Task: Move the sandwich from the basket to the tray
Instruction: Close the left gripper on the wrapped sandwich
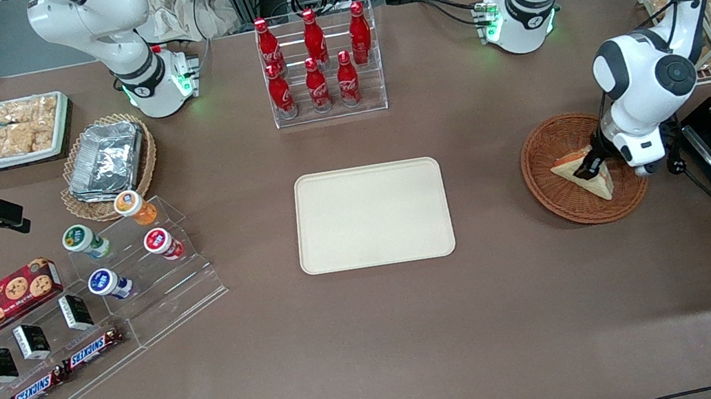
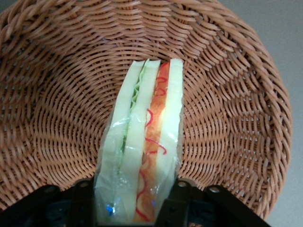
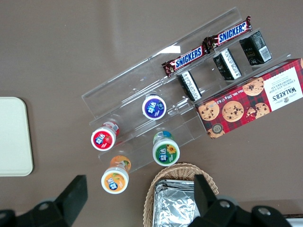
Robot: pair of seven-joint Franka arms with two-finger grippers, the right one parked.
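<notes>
Pale bread wedge gripped in the wicker basket, ready to be lifted out.

White sandwich (image 2: pixel 142 142) stands on edge in the reddish-brown basket (image 1: pixel 550 151), its wrapped cut face with red and green filling showing; the hand (image 1: pixel 591 166) is closed on one end of it, a finger (image 2: pixel 177 201) pressed against each bread face. A good lift would go straight up until the wedge clears the woven rim, with light pressure so the bread is not crushed, then travel to the bare cream tray (image 1: pixel 372 215) mid-tabletop, well apart from the basket.
</notes>
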